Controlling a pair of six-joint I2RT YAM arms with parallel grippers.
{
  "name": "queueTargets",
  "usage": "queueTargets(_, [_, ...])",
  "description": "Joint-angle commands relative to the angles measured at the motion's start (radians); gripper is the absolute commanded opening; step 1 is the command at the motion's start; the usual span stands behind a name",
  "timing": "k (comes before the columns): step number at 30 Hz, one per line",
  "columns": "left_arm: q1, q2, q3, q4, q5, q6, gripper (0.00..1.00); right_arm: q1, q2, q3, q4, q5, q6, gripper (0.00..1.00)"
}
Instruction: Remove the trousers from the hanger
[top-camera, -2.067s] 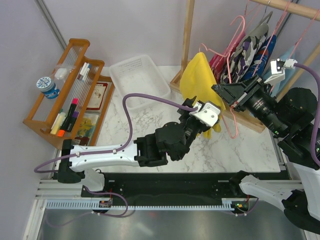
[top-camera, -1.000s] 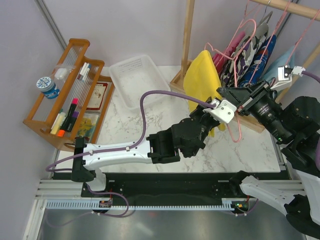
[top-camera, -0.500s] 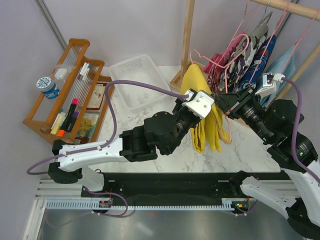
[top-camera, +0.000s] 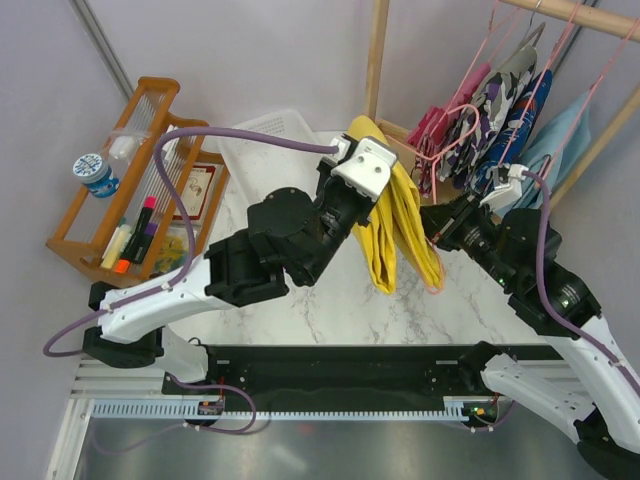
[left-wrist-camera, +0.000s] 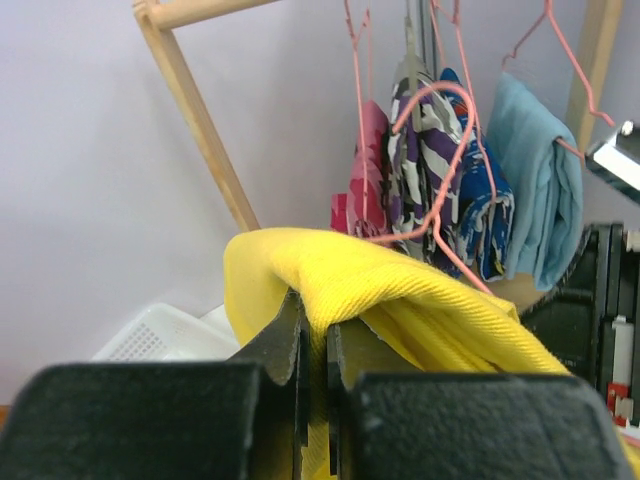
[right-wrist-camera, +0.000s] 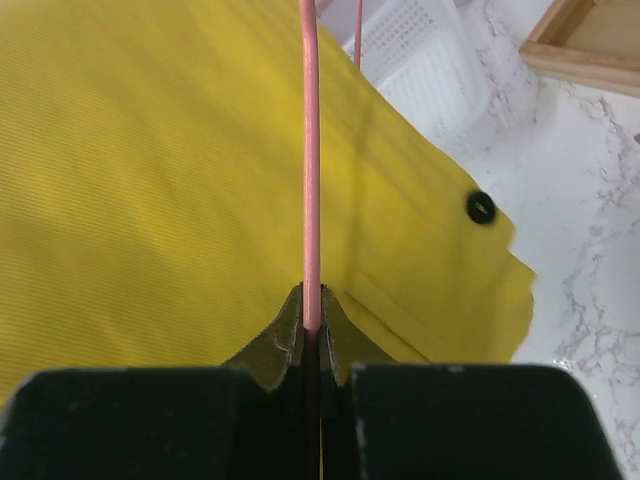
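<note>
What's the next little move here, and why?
Probably draw the left gripper leftward, away from the right gripper. It pinches the yellow trousers at their fold, the right one clamps the pink hanger wire, and that wire lies against the cloth, so they seem unseparated.

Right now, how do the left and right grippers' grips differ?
The left gripper pinches cloth, the top fold of the yellow trousers. The right gripper pinches only the thin wire of the pink hanger. In the top view, the left gripper meets the trousers from their left side and the right gripper from their right. Shared: both are shut on what they hold.
</note>
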Motion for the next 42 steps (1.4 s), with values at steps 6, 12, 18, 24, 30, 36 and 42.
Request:
queueTargets(6, [0.052, -0.091, 0.105, 0.087, 0.017, 0.061, 0.02, 0.003, -0.027, -0.117, 0.018, 0.001, -0.056, 0.0])
queueTargets(12, [0.188, -0.142, 0.013, 0.044, 0.016, 0.044, 0.02, 0.001, -0.029, -0.134, -0.022, -0.003, -0.107, 0.0])
queueTargets(18, [0.479, -0.177, -0.047, -0.086, 0.153, -0.109, 0.02, 0.001, -0.05, -0.165, -0.031, -0.048, -0.145, 0.0])
queueTargets(24, [0.704, -0.133, -0.034, -0.11, 0.302, -0.172, 0.02, 0.001, -0.085, -0.191, -0.068, -0.058, -0.168, 0.0])
queueTargets(30, [0.849, -0.054, -0.011, -0.105, 0.398, -0.223, 0.02, 0.001, -0.108, -0.202, -0.079, -0.083, -0.168, 0.0])
queueTargets(36, [0.934, 0.044, 0.027, -0.074, 0.443, -0.243, 0.02, 0.001, -0.11, -0.192, -0.076, -0.1, -0.156, 0.0])
queueTargets(42, [0.971, 0.145, 0.068, -0.065, 0.469, -0.249, 0.02, 0.001, -0.107, -0.168, -0.079, -0.1, -0.155, 0.0])
